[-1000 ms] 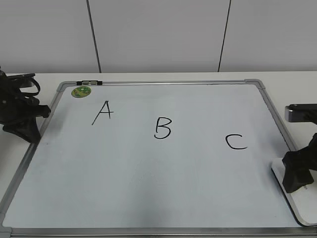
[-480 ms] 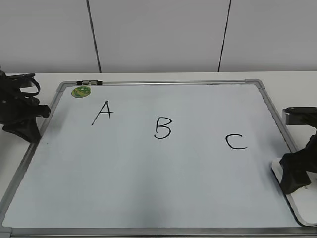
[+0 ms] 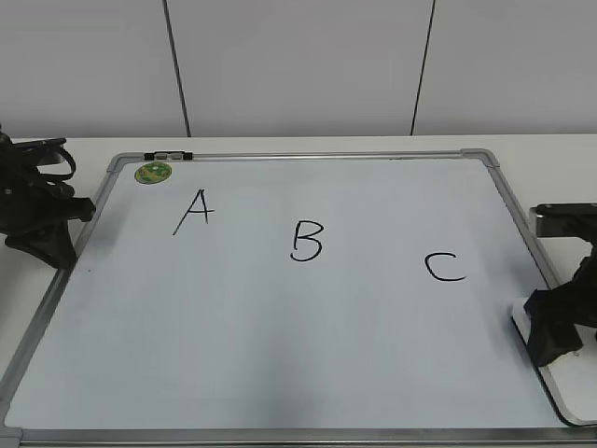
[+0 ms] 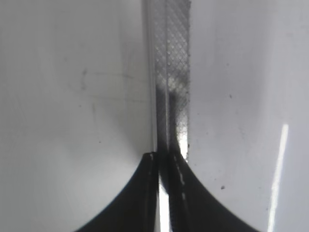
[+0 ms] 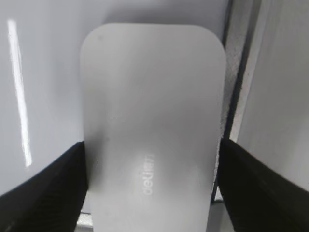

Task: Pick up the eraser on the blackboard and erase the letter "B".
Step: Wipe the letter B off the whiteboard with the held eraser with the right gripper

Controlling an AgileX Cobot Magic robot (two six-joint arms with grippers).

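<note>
The eraser (image 3: 566, 388) lies on the right edge of the blackboard (image 3: 280, 336), a white oblong block with grey print that fills the right wrist view (image 5: 152, 96). My right gripper (image 3: 556, 338) stands over it, and its black fingers (image 5: 241, 193) are beside both long sides; in the right wrist view the gripper (image 5: 152, 147) straddles the block. The letter "B" (image 3: 306, 241) is in the middle of the board, whole. My left gripper (image 3: 48, 250) is shut and empty at the board's left frame, seen closed in the left wrist view (image 4: 165, 157).
A black "A" (image 3: 194, 212) and "C" (image 3: 445, 268) flank the B. A round green magnet (image 3: 153, 172) sits at the board's top left, beside a small clip (image 3: 168, 155) on the frame. The silver frame (image 4: 169, 72) runs under the left gripper. A wall stands behind the table.
My right arm has sunk a little over the eraser. The left arm and the letters have not moved.
</note>
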